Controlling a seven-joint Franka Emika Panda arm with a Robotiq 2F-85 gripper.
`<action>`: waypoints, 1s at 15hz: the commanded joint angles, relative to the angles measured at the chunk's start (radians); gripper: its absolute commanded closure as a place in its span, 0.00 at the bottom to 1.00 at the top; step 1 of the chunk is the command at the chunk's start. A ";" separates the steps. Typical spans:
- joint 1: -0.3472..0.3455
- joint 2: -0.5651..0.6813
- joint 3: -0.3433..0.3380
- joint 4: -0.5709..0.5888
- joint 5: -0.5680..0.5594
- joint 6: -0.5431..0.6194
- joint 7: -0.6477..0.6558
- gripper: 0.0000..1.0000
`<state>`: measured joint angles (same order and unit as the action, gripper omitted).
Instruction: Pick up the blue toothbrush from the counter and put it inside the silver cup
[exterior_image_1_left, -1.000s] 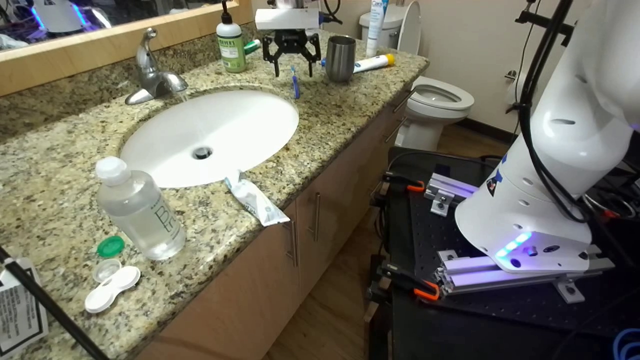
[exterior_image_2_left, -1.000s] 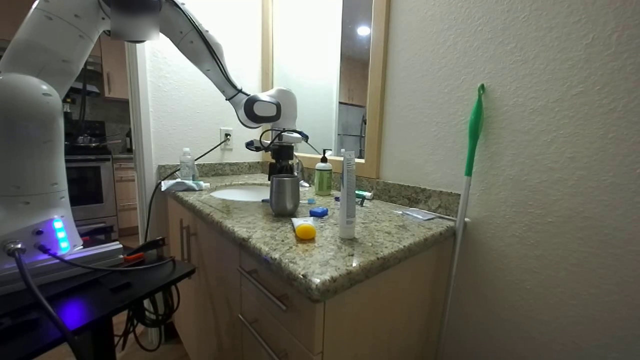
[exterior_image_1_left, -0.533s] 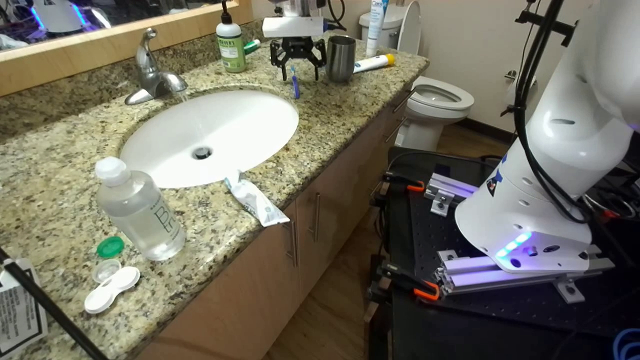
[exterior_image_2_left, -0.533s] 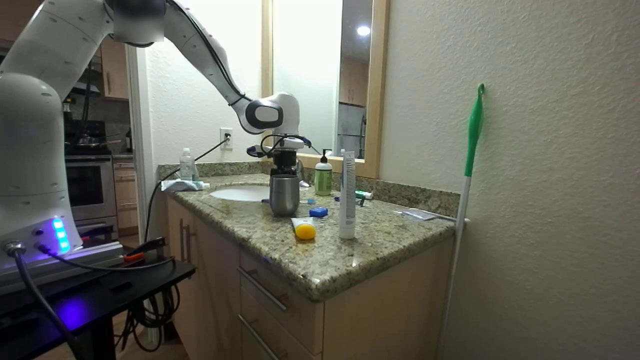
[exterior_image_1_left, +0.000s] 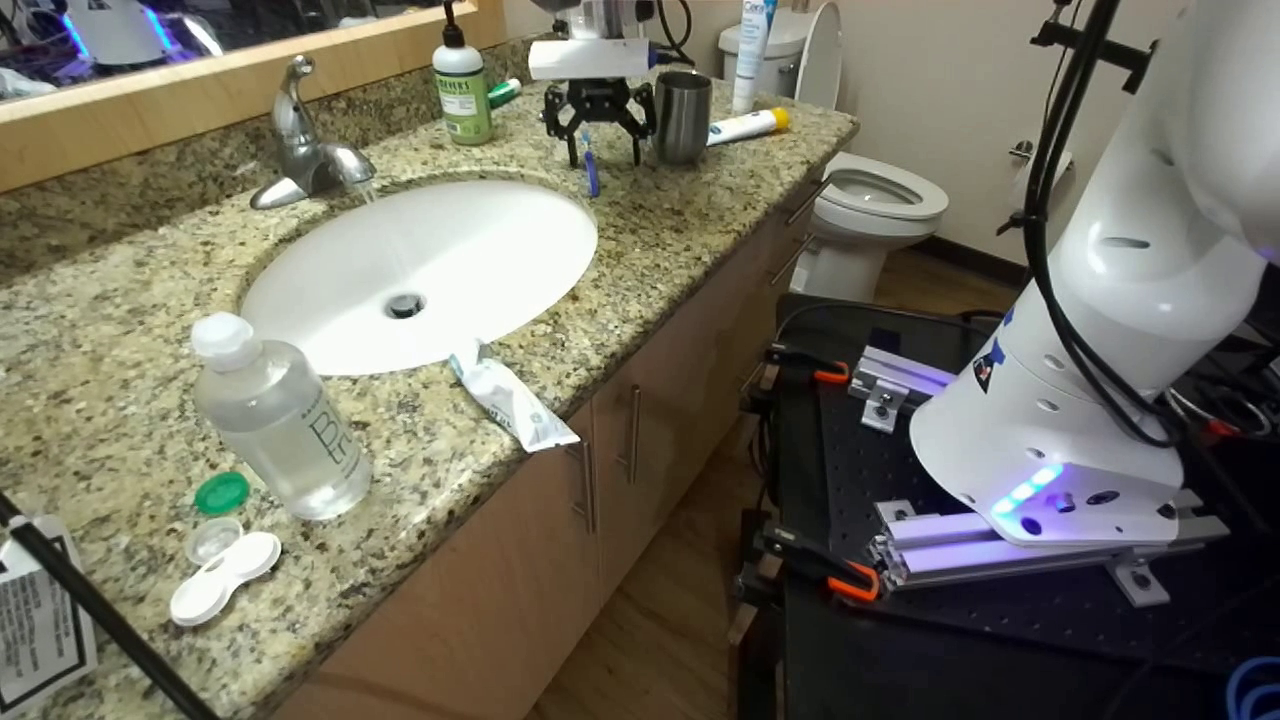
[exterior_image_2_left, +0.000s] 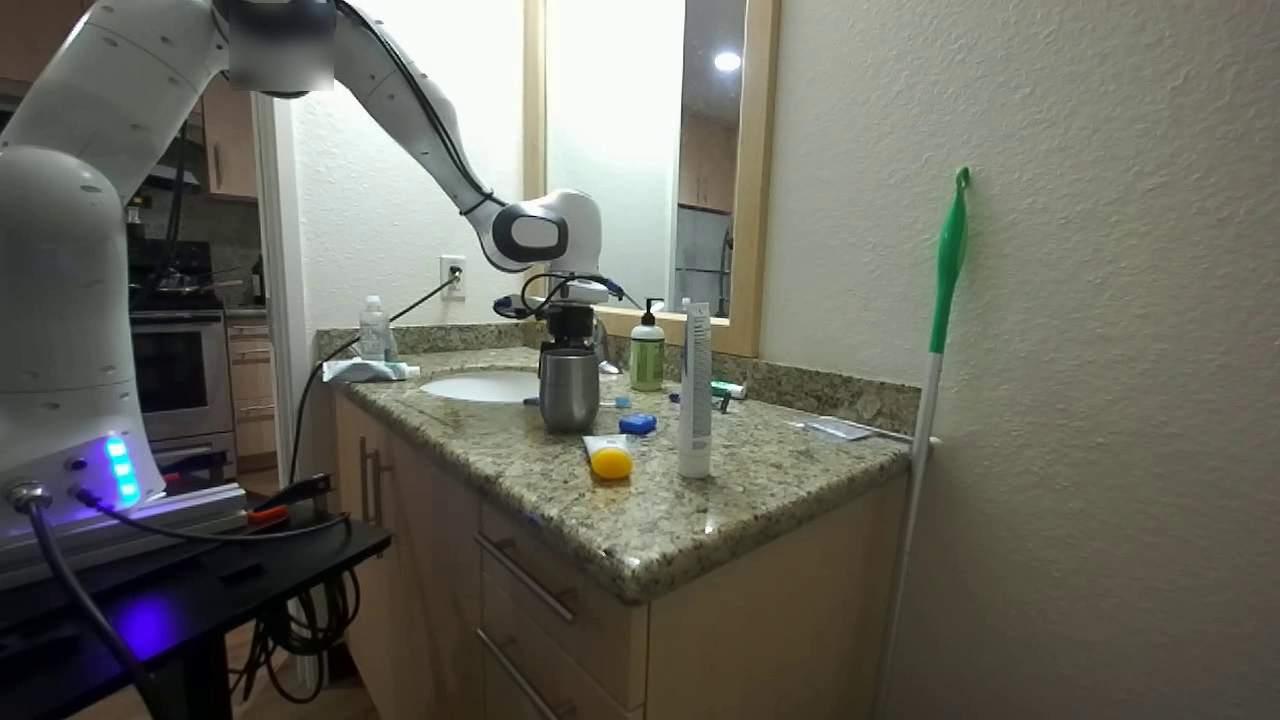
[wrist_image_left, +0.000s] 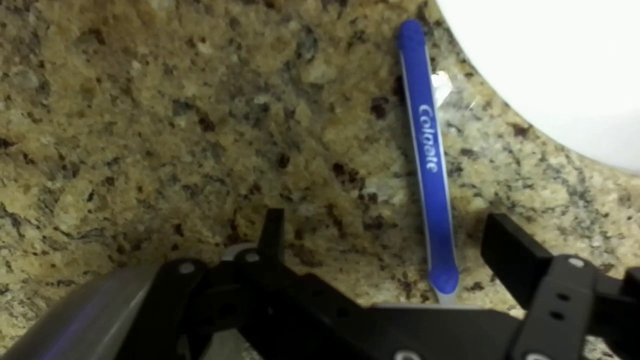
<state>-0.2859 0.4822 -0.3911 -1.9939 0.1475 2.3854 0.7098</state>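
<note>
The blue toothbrush (exterior_image_1_left: 592, 175) lies flat on the granite counter (exterior_image_1_left: 660, 250) beside the sink's far end. In the wrist view the toothbrush (wrist_image_left: 430, 150) shows its blue handle; its head is hidden under the gripper body. My gripper (exterior_image_1_left: 605, 160) is open and empty, low over the toothbrush. In the wrist view the handle passes between the open fingers (wrist_image_left: 383, 225), nearer the right finger and touching neither. The silver cup (exterior_image_1_left: 683, 118) stands upright close beside the gripper. The cup (exterior_image_2_left: 570, 392) hides the fingertips in an exterior view; it also shows in the wrist view (wrist_image_left: 100, 320).
The white sink (exterior_image_1_left: 430, 250) has water running from the tap (exterior_image_1_left: 310, 150). A soap bottle (exterior_image_1_left: 462, 95), a yellow-capped tube (exterior_image_1_left: 745, 127), an upright white tube (exterior_image_2_left: 695, 400) and a small blue box (exterior_image_2_left: 637, 424) stand or lie around. A clear bottle (exterior_image_1_left: 285, 420) is at the near end.
My gripper has moved lower and slightly toward the silver cup, staying open. It slowed in the last half second. The toothbrush and cup have not moved.
</note>
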 joint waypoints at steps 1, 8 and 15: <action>-0.008 0.010 0.001 0.006 0.004 -0.002 0.000 0.00; -0.011 0.014 0.001 0.020 0.005 0.000 -0.010 0.55; 0.016 -0.030 0.000 0.007 -0.013 0.036 -0.004 0.99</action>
<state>-0.2873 0.4909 -0.3900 -1.9637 0.1571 2.3947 0.7092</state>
